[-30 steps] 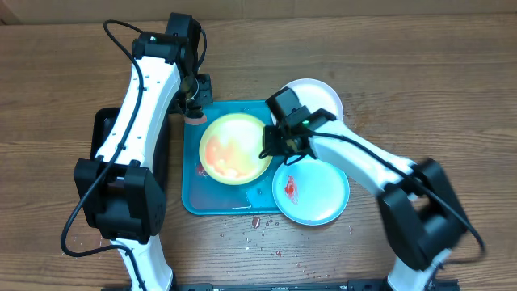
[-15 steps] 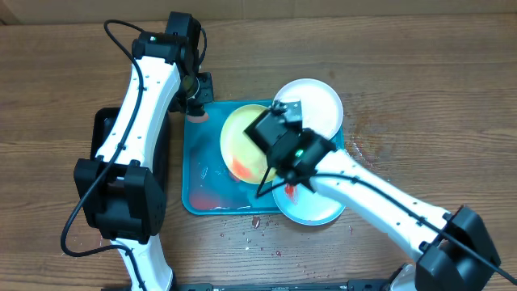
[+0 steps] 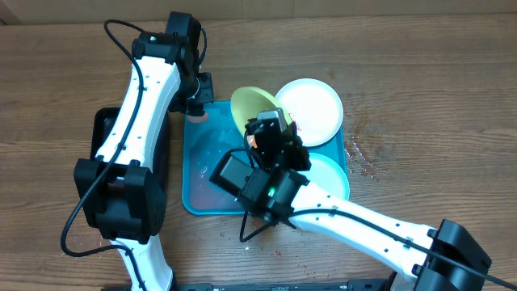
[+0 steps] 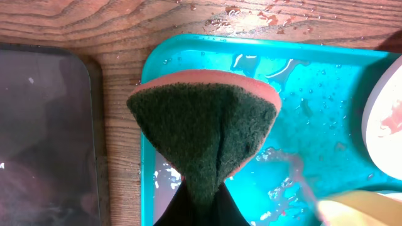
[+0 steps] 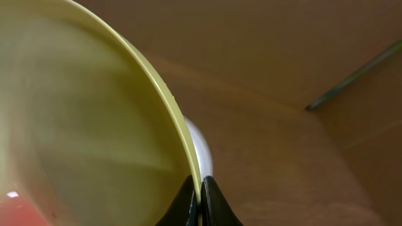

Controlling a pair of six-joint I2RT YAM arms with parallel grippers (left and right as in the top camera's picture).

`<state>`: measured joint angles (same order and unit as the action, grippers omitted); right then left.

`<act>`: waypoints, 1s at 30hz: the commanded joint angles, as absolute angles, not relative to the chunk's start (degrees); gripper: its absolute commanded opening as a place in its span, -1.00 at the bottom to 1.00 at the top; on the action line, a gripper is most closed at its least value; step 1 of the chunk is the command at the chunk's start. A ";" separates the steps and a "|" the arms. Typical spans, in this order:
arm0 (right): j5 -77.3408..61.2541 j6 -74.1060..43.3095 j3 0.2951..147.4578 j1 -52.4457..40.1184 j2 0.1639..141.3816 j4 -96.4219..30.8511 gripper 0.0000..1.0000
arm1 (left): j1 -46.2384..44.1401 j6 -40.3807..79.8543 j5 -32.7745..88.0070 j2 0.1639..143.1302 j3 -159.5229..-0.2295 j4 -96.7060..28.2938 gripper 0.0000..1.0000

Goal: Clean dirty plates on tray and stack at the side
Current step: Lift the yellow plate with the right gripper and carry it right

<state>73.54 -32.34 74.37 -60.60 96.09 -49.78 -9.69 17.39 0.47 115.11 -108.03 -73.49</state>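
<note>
The yellow-green-rimmed plate (image 3: 250,103) is held tilted on edge above the back of the turquoise tray (image 3: 202,166). My right gripper (image 3: 271,129) is shut on its rim, as the right wrist view shows (image 5: 200,199), with the plate (image 5: 88,125) filling the left of that view. One white plate (image 3: 313,109) lies on the tray's back right corner. Another white plate (image 3: 333,174) lies at the tray's right edge, half hidden by my right arm. My left gripper (image 3: 194,109) is shut on a green-and-orange sponge (image 4: 204,122) over the tray's back left corner (image 4: 314,81).
A narrow black tray (image 3: 101,133) lies left of the turquoise tray, under my left arm; it also shows in the left wrist view (image 4: 44,125). Red sauce specks and water drops (image 3: 258,233) dot the table in front of the tray. The tray floor is wet.
My right gripper lifted the yellow-green plate off the tray, tipped it on edge and carried it toward the back. The right arm rose and turned its wrist. The left arm stayed still.
</note>
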 commanded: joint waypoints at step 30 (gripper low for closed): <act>70.48 -36.38 75.07 -62.61 95.77 -50.37 -0.93 | -9.45 16.27 1.10 115.02 -107.72 -73.43 -0.92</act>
